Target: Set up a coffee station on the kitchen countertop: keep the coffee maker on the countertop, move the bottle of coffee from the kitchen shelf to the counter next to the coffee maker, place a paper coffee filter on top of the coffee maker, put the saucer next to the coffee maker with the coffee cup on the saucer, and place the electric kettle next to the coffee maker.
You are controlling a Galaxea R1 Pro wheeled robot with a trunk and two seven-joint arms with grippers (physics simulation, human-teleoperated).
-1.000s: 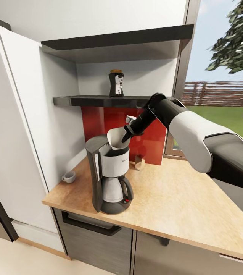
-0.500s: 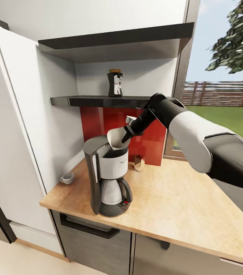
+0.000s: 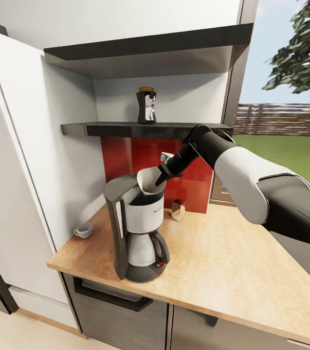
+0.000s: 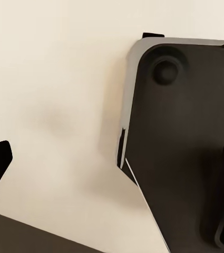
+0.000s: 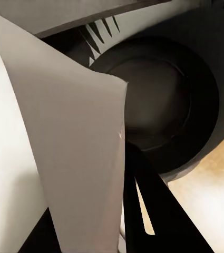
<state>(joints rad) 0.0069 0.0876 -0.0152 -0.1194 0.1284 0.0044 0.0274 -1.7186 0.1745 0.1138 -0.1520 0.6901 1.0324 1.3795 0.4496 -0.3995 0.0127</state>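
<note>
Your right tool [image 3: 160, 174] pinches the paper coffee filter [image 3: 149, 181] tilted, its mouth just above the coffee maker [image 3: 137, 223] basket, so straight down it goes.

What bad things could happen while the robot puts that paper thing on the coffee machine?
The right pincer holds the paper coffee filter tilted over the coffee maker, so if let go now it might slide off the top onto the countertop. Pushing down could crumple the thin paper, which already looks bent in the right wrist view. The arm might also nudge the tall coffee maker and shove it along the countertop.
</note>
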